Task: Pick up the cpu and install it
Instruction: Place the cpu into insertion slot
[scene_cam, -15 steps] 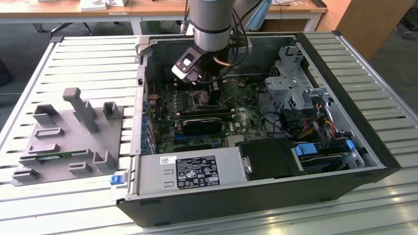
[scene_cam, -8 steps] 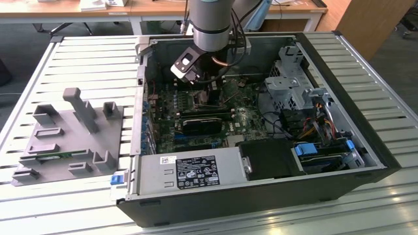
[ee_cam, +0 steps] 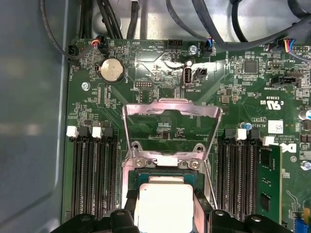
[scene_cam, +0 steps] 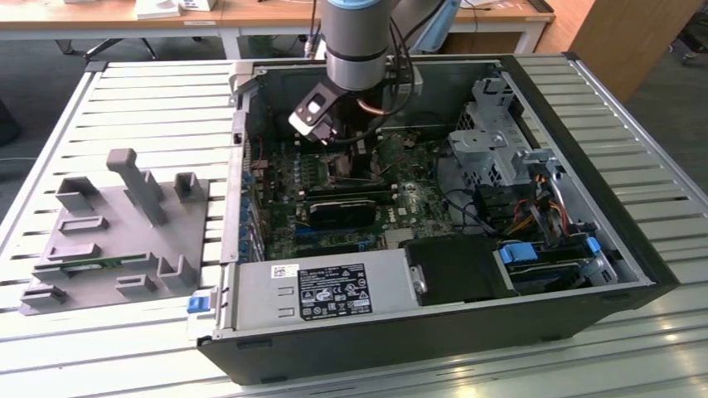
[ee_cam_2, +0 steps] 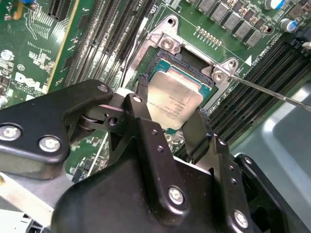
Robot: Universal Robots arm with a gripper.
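A slatted metal counter (scene_cam: 111,99) carries an open computer case (scene_cam: 443,348), with a grey moulded fixture (scene_cam: 122,224) lying beside it on the exterior view's left. The arm reaches down into the case over the green motherboard (ee_cam: 95,114). Its claw (ee_cam: 166,203) pinches the cpu (ee_cam_2: 176,103) by two opposite edges, right at the socket, whose metal load plate (ee_cam: 170,109) stands raised just beside it.

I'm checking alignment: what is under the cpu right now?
The cpu, gripped by the end effector, lies over the socket, whose rim shows around it. The socket contacts beneath are covered, so seating cannot be judged.
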